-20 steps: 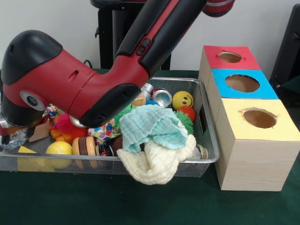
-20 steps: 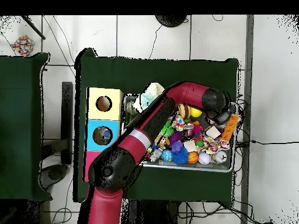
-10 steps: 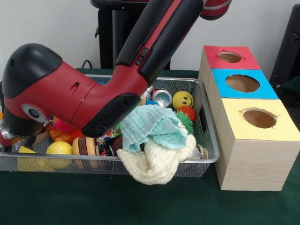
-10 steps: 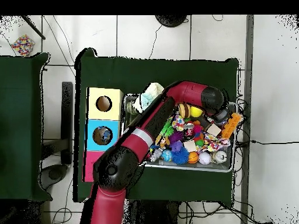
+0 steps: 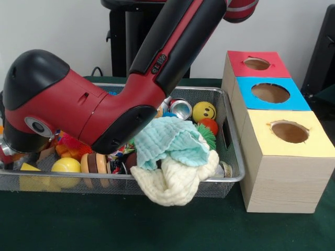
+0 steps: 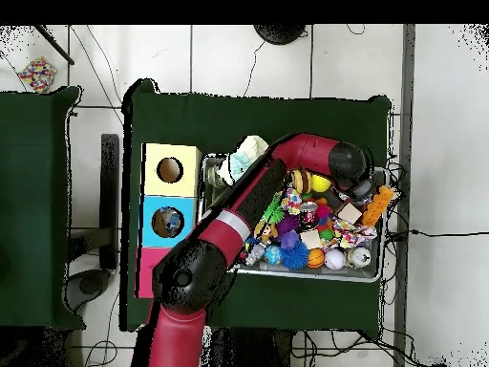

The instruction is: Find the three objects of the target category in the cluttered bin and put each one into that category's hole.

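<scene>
Front view: cream cloth [image 5: 175, 180] and teal cloth [image 5: 170, 140] spill over my wire bin's [image 5: 233, 175] near rim. My pincer [image 5: 6, 151] sits low at the bin's crowded left end; whether it's open or closed, I cannot tell. Yellow, blue and red hole boxes [image 5: 282, 157] stand just beside the bin's right wall.

A close front camera faces the bin [image 5: 230, 157]; a high overhead camera shares it.

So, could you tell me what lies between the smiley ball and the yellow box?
In the front view, only the bin's mesh end wall separates the smiley ball from the yellow box.
</scene>
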